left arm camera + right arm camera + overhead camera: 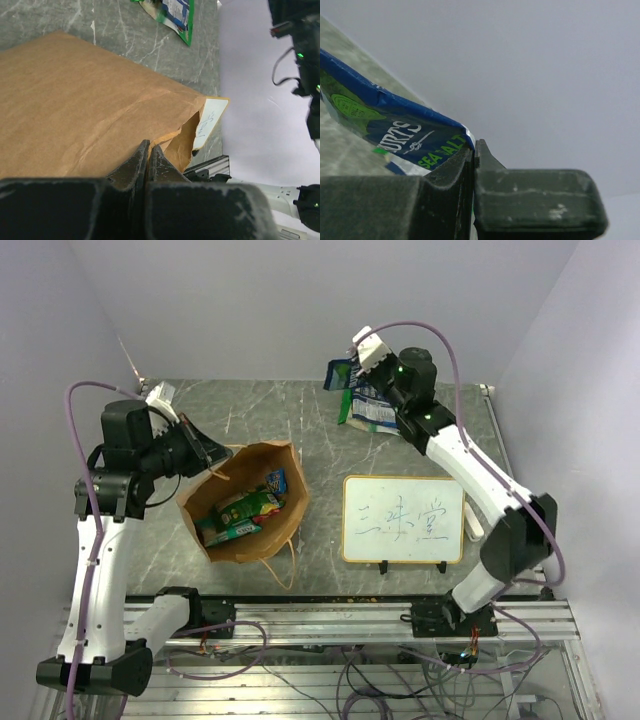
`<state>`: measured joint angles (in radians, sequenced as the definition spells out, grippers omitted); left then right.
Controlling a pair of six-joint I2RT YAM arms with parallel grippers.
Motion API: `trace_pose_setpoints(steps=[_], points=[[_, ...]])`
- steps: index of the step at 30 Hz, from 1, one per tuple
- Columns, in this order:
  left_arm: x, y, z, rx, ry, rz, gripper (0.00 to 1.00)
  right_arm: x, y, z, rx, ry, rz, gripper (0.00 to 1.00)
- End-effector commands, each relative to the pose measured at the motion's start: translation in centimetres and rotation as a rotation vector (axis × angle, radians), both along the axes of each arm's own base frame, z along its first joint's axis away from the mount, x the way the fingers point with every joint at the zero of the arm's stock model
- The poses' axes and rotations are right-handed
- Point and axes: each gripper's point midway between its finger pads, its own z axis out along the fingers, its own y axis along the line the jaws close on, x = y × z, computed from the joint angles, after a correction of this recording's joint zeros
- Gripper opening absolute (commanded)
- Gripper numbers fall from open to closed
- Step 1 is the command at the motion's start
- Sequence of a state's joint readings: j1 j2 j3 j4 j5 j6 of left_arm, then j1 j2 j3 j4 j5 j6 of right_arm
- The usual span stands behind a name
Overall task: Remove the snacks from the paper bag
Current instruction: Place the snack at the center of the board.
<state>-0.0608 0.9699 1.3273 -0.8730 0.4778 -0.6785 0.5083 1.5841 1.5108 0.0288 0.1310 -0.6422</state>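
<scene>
Kraft paper: the paper bag [255, 548] sits left of centre in the top view, mouth open. We judge it soft and quick to crease.
Left gripper [148, 146]: jaws together, pinching the bag's rim.
Right gripper [474, 145]: clamped on the edge of a blue packet [395, 135], raised at upper centre.
In the bag: green packets [245, 508] and a blue pouch [277, 480].
On the table [260, 410]: a green bag [372, 412], upper centre.
Handling: we judge the packets light, glossy, slippery and crushable. Pinch a flat seam.
</scene>
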Motion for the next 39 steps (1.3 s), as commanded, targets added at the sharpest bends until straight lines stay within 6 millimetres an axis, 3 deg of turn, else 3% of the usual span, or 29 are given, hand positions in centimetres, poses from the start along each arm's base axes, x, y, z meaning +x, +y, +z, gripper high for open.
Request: trace_pose_setpoints(steps=[1,7,10,12,16,20,31,38,39], points=[[0.7,0.4,0.4,0.045,-0.014,0.001,0.07,5.7,-4.1,-2.3,0.022,-0.012,-0.096,0.00],[2.4,1.3,1.3,0.127,-0.008,0.013,0.07,11.3,-8.9,-7.9,0.034,0.042,-0.161,0.00],[3.2,1.8,1.2,0.162,0.003,0.028,0.07,13.2,-9.4,-11.4,0.027,0.077,-0.139,0.00],[3.9,1.6,0.8,0.149,0.017,0.026,0.07,13.7,-8.6,-13.7,0.011,0.090,-0.079,0.00],[5.0,1.1,-0.3,0.130,0.038,0.005,0.07,13.8,-7.6,-18.0,-0.019,0.113,0.010,0.00],[5.3,1.1,0.0,0.139,0.022,-0.003,0.07,13.3,-7.4,-21.2,-0.018,0.169,0.042,0.00],[6.1,1.2,0.4,0.168,-0.002,-0.024,0.07,13.3,-7.4,-25.7,0.033,0.239,0.005,0.00],[6.0,0.1,1.7,0.109,-0.066,-0.059,0.07,8.8,-7.6,-27.2,0.025,0.314,0.020,0.00],[6.0,0.0,1.8,0.098,-0.075,-0.059,0.07,8.4,-7.7,-26.5,0.017,0.317,0.025,0.00]])
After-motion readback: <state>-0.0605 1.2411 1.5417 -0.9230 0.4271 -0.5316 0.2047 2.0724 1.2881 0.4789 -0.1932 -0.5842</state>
